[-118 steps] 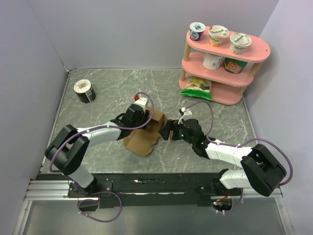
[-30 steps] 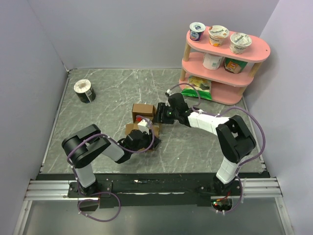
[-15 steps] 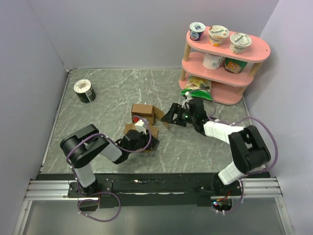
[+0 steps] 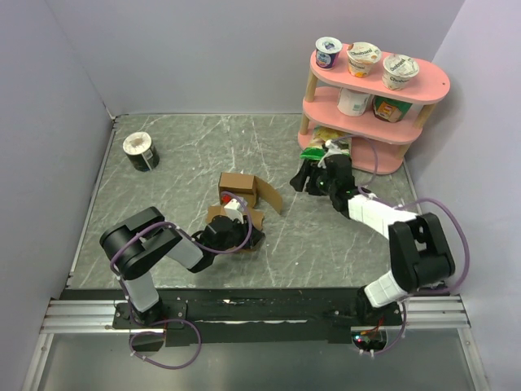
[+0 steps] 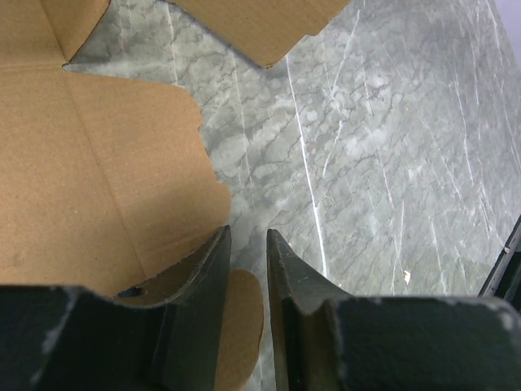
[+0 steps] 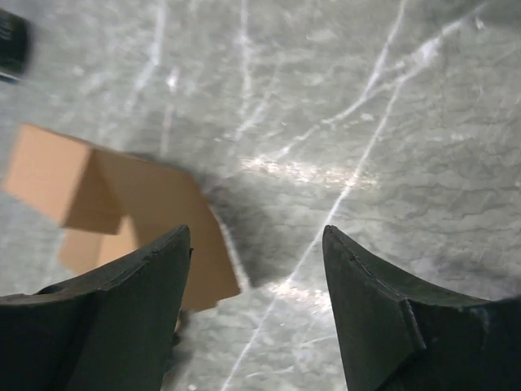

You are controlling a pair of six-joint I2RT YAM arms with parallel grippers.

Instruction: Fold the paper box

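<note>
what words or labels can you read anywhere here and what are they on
"Chobani", faintly: lid of the middle yogurt cup on the pink shelf.
Too small or blurred to read: right yogurt cup, blue cup, snack bag, black-and-white tub.
No print: paper box.

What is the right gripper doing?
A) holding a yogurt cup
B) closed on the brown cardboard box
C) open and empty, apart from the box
C: the right gripper is open and empty, to the right of the brown cardboard box, near the pink shelf.
</note>
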